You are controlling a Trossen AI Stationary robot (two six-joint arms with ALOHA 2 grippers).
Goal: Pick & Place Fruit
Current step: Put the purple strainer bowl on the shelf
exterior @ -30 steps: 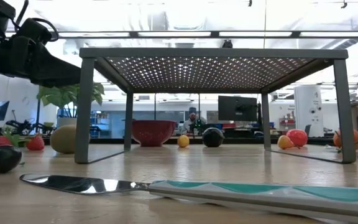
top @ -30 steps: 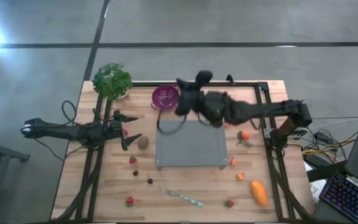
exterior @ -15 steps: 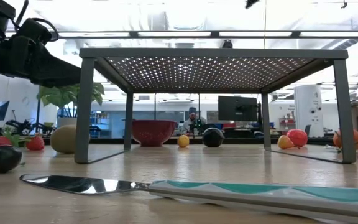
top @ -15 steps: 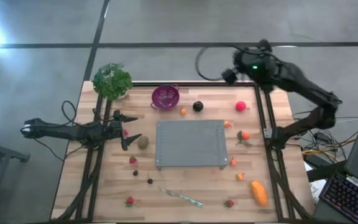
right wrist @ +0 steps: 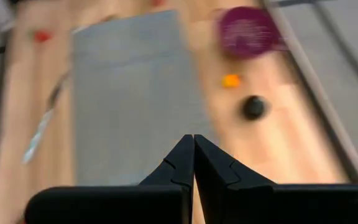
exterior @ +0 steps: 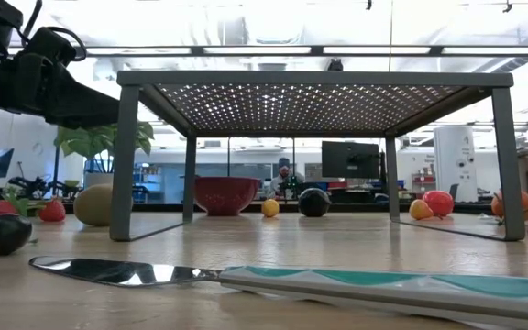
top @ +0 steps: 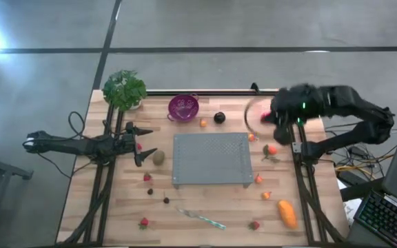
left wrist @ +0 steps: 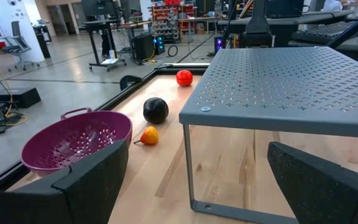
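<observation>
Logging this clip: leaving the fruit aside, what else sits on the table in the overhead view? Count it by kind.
Leafy plant: 1
Purple colander: 1
Grey perforated rack: 1
Knife: 1
Total: 4

Robotics lab: monitors (exterior: 349, 158), equipment carts (left wrist: 107, 31), concrete floor (top: 205, 24).

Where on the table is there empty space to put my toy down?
The flat top of the grey perforated metal rack is bare. So is the wood between the leafy green plant and the purple colander. The right edge is crowded: a big oblong orange fruit and small pieces sit there.
</observation>
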